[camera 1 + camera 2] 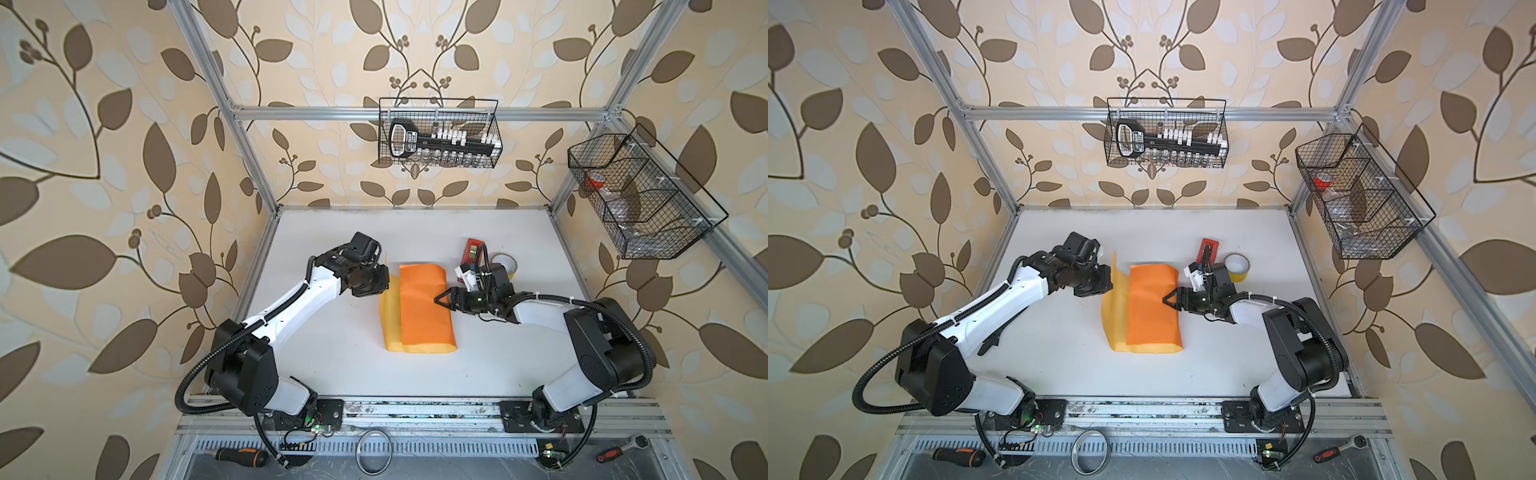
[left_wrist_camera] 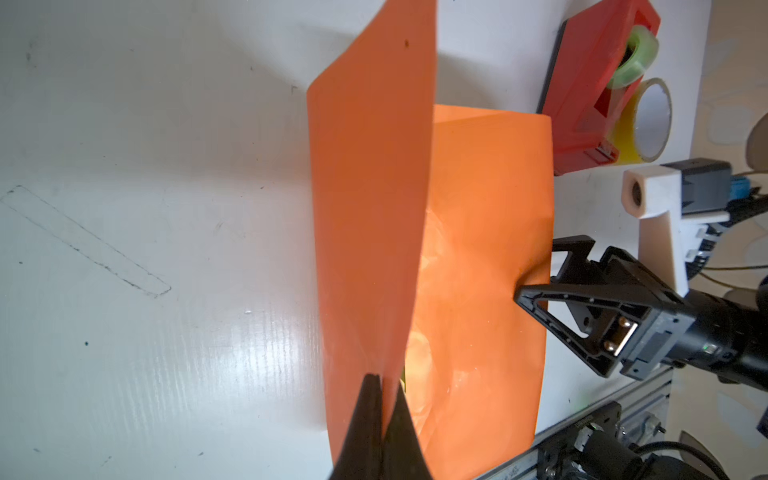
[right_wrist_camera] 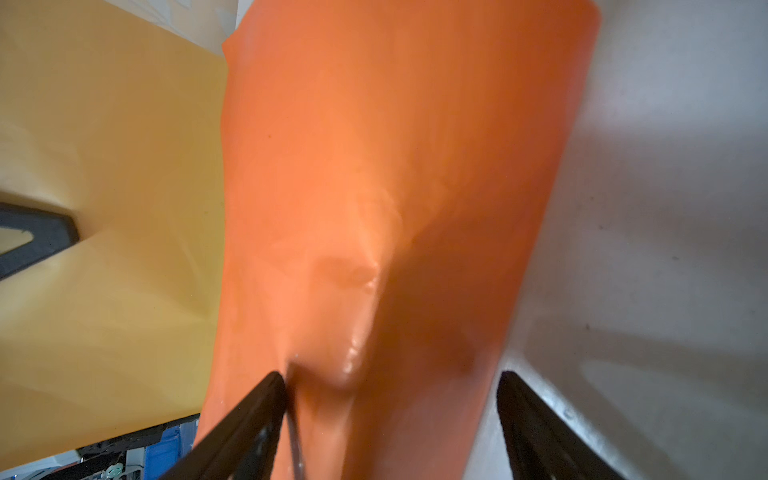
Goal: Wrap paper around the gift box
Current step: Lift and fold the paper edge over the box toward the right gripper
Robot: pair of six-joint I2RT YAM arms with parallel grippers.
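Paper [image 1: 424,307] lies in the middle of the white worktop [image 1: 332,374], seen in both top views. Its glossy orange side is folded over from the right and lies on top, while a yellow-tan strip shows along the left and near edges. The gift box is hidden beneath the fold. The left pincer [image 2: 379,380] is closed on the left flap of the paper and holds it raised, so the flap stands nearly upright beside the folded part. The right pincer [image 2: 536,270] is wide open at the right edge of the paper: one fingertip [image 3: 276,380] presses a dent into the orange surface, the other sits just off the edge above the worktop. A red tape dispenser [image 1: 473,249] and a yellow tape roll [image 1: 505,266] sit at the far right, near the paper
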